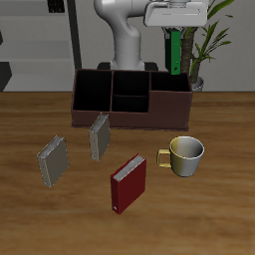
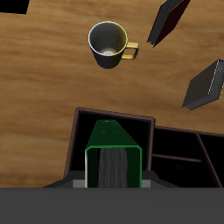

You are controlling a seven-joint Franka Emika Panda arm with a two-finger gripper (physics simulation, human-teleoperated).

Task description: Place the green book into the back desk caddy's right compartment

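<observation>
Green book (image 1: 176, 52): upright, clamped in gripper (image 1: 175, 28) jaws, held above back desk caddy (image 1: 129, 100), over its right compartment (image 1: 169, 103).

It looked like a study or office room. A wooden desk (image 1: 30, 129) held a brown desk caddy (image 1: 129, 95), some books such as a red book (image 1: 127, 183), and a yellow mug (image 1: 185, 154). Behind the end effector (image 1: 175, 45) stood a leafy green plant (image 1: 214, 40) and light grey shelves (image 1: 40, 40).
</observation>
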